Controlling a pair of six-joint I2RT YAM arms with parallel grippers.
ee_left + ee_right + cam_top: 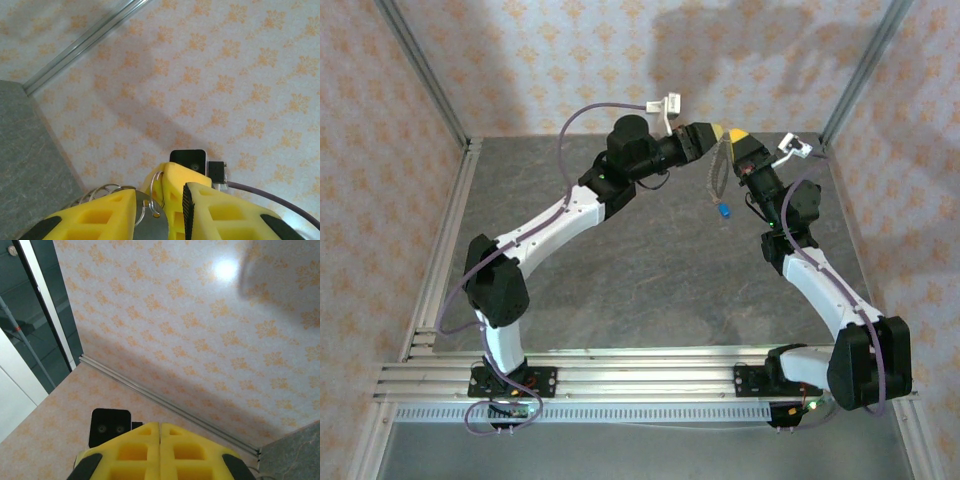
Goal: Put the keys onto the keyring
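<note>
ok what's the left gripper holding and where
Nothing yet; the keyring is pinched at its upper end by the right gripper; the blue key hangs free below.

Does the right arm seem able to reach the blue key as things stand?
Probably not directly. Nothing stands between them, and the blue key seems to dangle from the keyring beside the arm. But the right gripper is shut on the keyring, tip to tip with the left gripper; it must open and draw back.

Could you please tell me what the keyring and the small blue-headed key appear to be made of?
The keyring looks like thin polished metal wire: silvery loops catching glints in the left wrist view. The key has a bright, evenly blue head, probably plastic; its shaft is too small to judge.
</note>
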